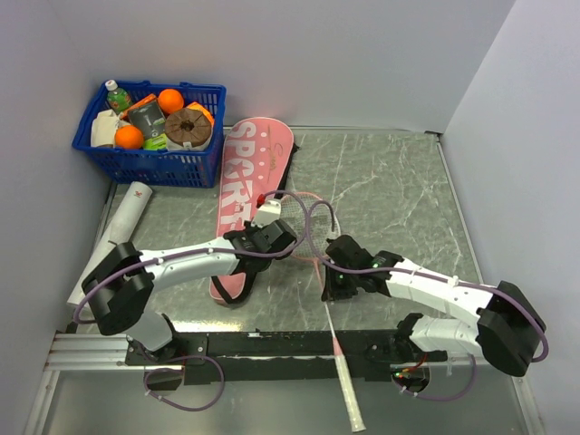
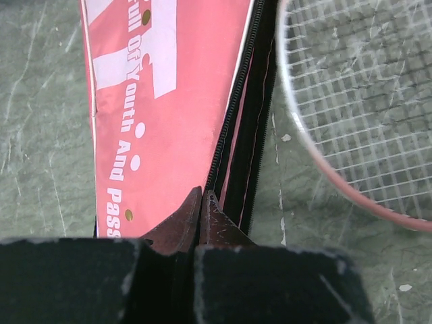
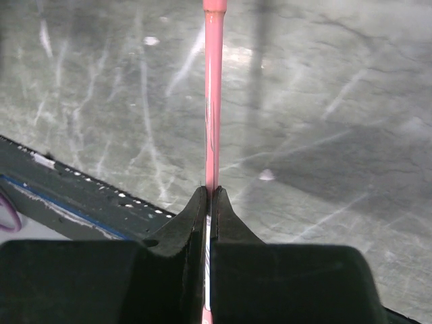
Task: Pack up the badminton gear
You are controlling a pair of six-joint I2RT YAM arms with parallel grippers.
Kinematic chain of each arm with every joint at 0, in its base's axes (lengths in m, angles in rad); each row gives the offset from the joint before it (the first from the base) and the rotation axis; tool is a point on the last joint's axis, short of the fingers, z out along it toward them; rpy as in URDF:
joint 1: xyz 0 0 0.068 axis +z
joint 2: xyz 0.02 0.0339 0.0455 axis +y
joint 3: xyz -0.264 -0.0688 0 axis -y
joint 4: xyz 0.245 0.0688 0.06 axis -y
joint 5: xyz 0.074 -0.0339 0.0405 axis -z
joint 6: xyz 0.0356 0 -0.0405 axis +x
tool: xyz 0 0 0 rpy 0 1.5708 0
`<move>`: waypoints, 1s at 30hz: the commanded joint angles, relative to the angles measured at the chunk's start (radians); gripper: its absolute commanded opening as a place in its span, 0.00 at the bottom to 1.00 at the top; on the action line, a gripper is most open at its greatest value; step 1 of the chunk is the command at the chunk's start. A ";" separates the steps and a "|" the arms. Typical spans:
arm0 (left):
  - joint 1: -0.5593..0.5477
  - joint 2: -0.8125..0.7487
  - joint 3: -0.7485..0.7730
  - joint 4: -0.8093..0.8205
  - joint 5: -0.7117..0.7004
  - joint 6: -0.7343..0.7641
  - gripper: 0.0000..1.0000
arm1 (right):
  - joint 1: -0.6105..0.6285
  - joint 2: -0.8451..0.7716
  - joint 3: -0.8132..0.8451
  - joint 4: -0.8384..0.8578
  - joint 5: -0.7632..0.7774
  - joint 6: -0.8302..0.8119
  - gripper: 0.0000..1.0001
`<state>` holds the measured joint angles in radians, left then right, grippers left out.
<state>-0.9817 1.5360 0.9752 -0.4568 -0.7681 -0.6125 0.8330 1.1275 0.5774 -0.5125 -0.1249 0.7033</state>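
The pink racket bag (image 1: 256, 159), lettered "SPORT", lies lengthwise at the table's middle, with its black zip edge (image 2: 236, 145) open along the right side. My left gripper (image 1: 270, 243) (image 2: 204, 196) is shut, its tips pinched on that zip edge. A racket's strung head (image 2: 351, 94) is held above the table just right of the bag. Its thin pink shaft (image 3: 213, 94) runs towards the near edge and ends in a whitish handle (image 1: 349, 399). My right gripper (image 1: 332, 286) (image 3: 210, 192) is shut on the shaft. A white tube (image 1: 122, 227) lies at the far left.
A blue plastic basket (image 1: 145, 163) of groceries stands at the back left, touching the bag's far end. The black mounting rail (image 1: 290, 344) crosses the near edge under the racket handle. Grey walls close in on the left, back and right.
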 commanded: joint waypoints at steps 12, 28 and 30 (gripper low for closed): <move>0.015 -0.137 -0.047 0.079 0.118 -0.007 0.01 | 0.038 0.216 0.222 0.080 0.004 -0.053 0.00; 0.015 -0.224 -0.090 0.092 0.196 -0.026 0.01 | -0.012 0.590 0.571 0.230 0.057 -0.197 0.00; 0.015 -0.221 -0.093 0.093 0.208 -0.030 0.01 | -0.031 0.632 0.614 0.253 0.056 -0.199 0.00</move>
<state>-0.9615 1.3560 0.8829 -0.4084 -0.5999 -0.6258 0.8387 1.6939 1.0866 -0.3809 -0.0860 0.5499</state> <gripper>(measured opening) 0.016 0.023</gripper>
